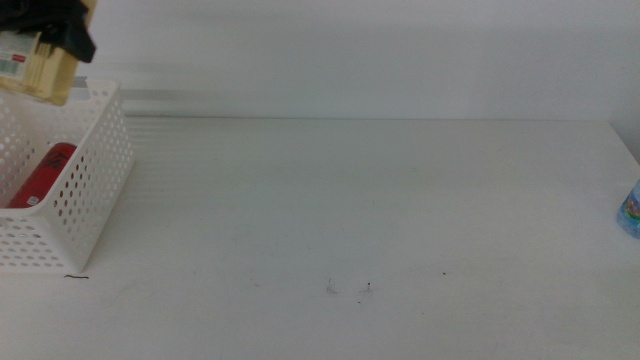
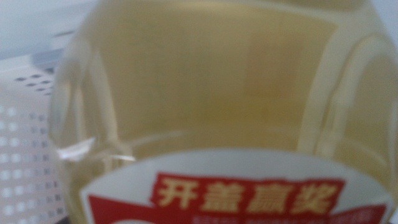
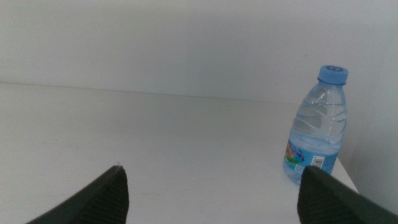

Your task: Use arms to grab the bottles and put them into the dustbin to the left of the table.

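- The left gripper (image 1: 70, 30) grasps the yellow juice bottle (image 1: 38, 65) above the dustbin (image 1: 85, 190).
- A red soda can (image 1: 40, 175) lies inside the dustbin.
- The right gripper (image 3: 211, 193), jaws spread, faces the water bottle (image 3: 317, 124), upright on the desk (image 1: 350, 210), far from the dustbin.

At the upper left corner of the frame the left gripper (image 1: 70, 35) shows only as a dark shape against a yellow juice bottle (image 1: 40, 70) with a white and red-green label, held above the white basket (image 1: 95, 190); how its fingers stand cannot be made out. The basket sits at the left edge of the counter (image 1: 350, 210) — its walls are full of round holes. Inside it a red can (image 1: 42, 175) lies tilted. At the far right edge, a sliver of a clear bottle with a blue label (image 1: 630, 210) stands on the counter — well apart from the basket. A few small dark specks (image 1: 365, 288) mark the counter low in the frame.
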Available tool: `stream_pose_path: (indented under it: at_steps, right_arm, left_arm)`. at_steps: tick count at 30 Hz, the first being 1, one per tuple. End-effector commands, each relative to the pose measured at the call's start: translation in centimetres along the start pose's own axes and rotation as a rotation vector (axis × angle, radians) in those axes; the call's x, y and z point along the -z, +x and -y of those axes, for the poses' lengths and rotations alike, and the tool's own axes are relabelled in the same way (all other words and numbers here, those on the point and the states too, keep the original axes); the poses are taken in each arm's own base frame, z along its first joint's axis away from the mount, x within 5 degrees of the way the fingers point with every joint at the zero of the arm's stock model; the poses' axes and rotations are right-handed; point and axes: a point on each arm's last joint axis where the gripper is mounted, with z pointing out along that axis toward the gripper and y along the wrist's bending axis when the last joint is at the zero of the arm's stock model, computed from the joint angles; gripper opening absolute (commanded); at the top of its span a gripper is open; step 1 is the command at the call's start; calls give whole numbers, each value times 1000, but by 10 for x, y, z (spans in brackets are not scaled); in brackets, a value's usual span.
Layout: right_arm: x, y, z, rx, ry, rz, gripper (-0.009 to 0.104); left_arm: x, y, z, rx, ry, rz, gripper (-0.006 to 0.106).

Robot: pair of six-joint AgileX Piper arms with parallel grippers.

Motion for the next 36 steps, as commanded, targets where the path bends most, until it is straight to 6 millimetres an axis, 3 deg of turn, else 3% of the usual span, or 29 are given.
stream_pose_path:
  at_steps: [1, 6, 11, 19, 36]
  right_arm:
    - [0, 0, 1, 10, 10, 14, 93]
    - [0, 0, 1, 10, 10, 14, 93]
    - [0, 0, 1, 10, 10, 14, 93]
    - [0, 0, 1, 10, 10, 14, 93]
    - [0, 0, 1, 10, 10, 14, 93]
  left_arm:
    - [4, -8, -19, 17, -51, 53, 3]
    - [-28, 2, -61, 95, -82, -17, 3]
    - [-59, 14, -86, 137, -71, -83, 3]
    - [-96, 27, -97, 111, -71, -183, 3]
    - [-123, 60, -100, 146, -66, -334, 3]
